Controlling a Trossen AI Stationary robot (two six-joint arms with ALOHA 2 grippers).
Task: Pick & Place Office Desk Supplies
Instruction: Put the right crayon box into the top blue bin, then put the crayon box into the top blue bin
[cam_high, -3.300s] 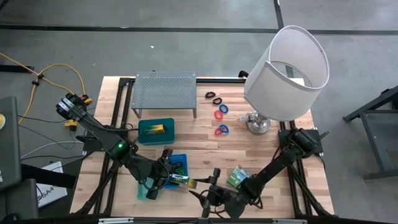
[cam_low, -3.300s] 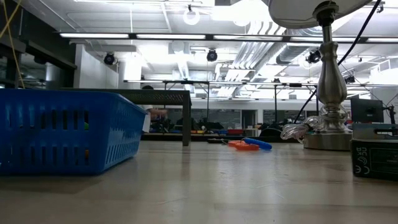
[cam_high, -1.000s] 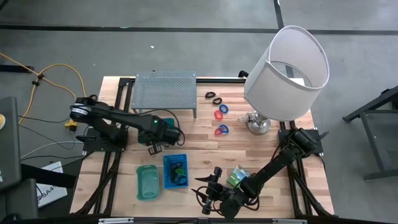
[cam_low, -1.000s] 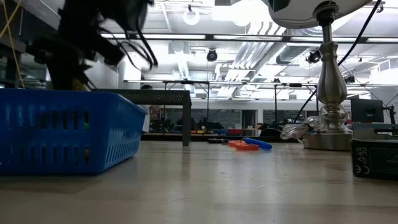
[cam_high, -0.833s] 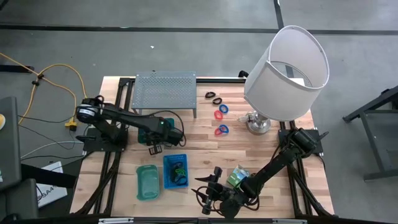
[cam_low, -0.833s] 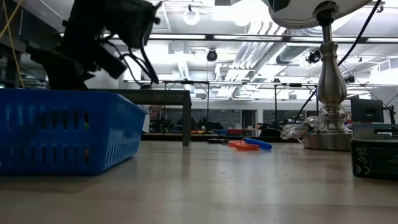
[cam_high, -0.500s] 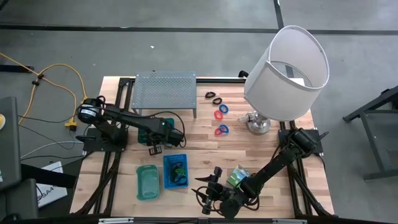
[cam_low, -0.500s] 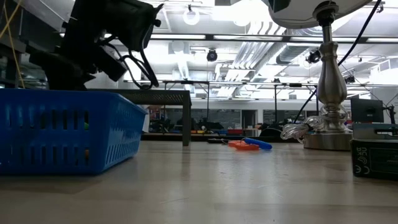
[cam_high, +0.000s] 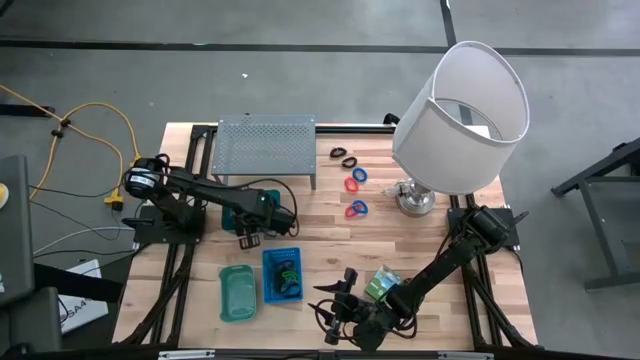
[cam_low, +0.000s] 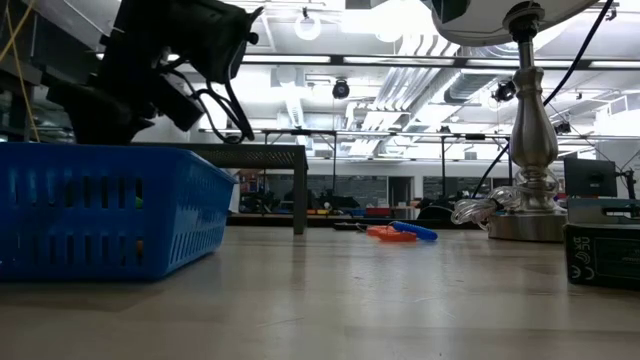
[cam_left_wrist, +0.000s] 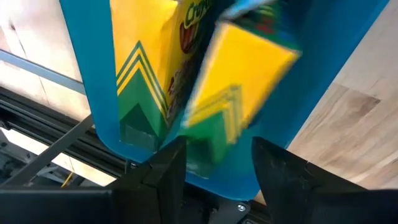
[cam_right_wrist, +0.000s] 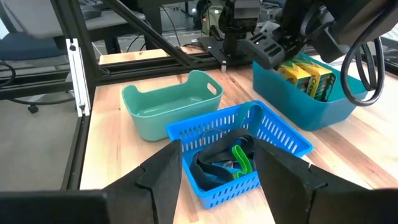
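Observation:
My left gripper (cam_high: 250, 230) hangs open, pointing down over the near end of a teal bin (cam_right_wrist: 311, 106). Yellow-green packets (cam_left_wrist: 146, 68) stand in that bin. One more packet (cam_left_wrist: 239, 74) shows blurred just beyond my fingertips, over the bin's floor. My right gripper (cam_high: 335, 300) stands open near the table's front edge. It faces a blue basket (cam_right_wrist: 239, 146) holding black bands and a green piece. Red and blue rings (cam_high: 356, 195) and black loops (cam_high: 345, 157) lie on the wood by the lamp. In the low view my left gripper shows above the basket.
A light-green tub (cam_high: 238, 292) stands left of the blue basket. A grey perforated rack (cam_high: 265, 148) stands at the far edge, and a big white-shaded lamp (cam_high: 460, 115) at the far right. A green packet (cam_high: 380, 285) lies beside my right arm.
My left arm has swung from near the blue basket to the teal bin and sunk well down over it; since then it has kept still.

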